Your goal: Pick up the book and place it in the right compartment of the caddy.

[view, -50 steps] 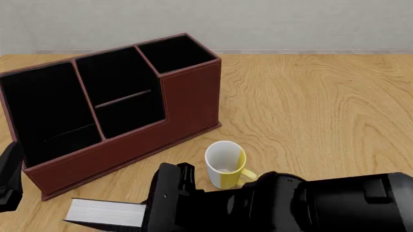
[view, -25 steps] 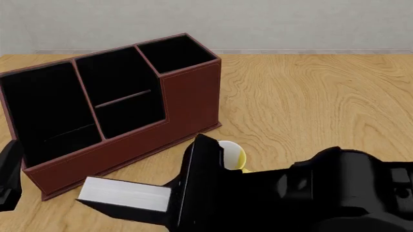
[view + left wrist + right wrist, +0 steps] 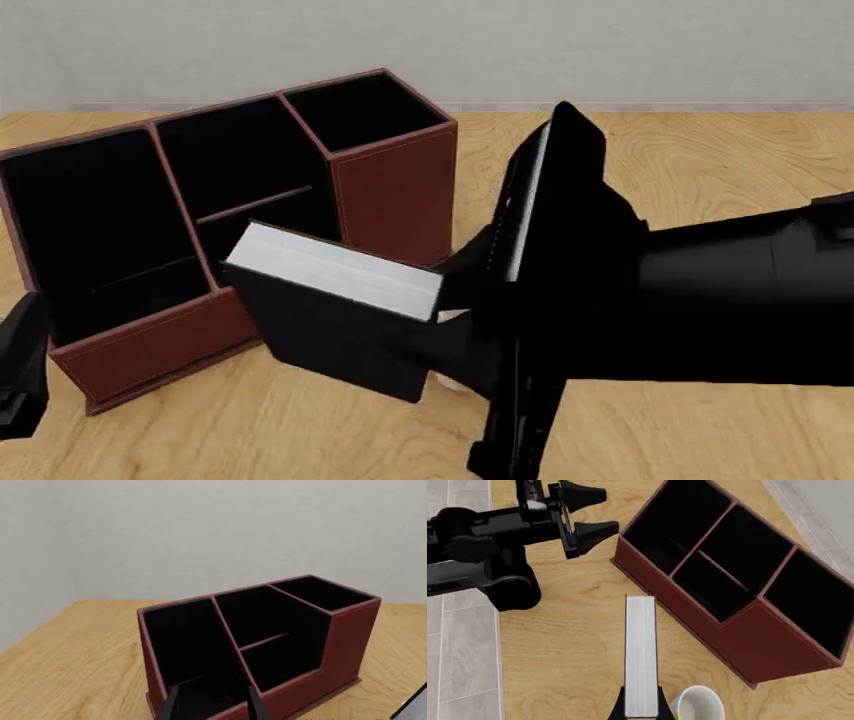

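Book (image 3: 350, 300) hangs above the tabletop (image 3: 694, 190) in our right hand (image 3: 640, 711), gripped tight, in front of the caddy (image 3: 394, 190). We should stand it upright and square over the right compartment (image 3: 360, 110) before lowering. Our left hand (image 3: 211, 706) idles with fingers apart.

Reddish-brown four-compartment caddy (image 3: 387, 200) set at table (image 3: 721, 170) left-rear. Thick black hardcover book (image 3: 340, 300) held above table, before the caddy's front wall. White-and-yellow mug (image 3: 697, 705) beside book, before caddy's right end.
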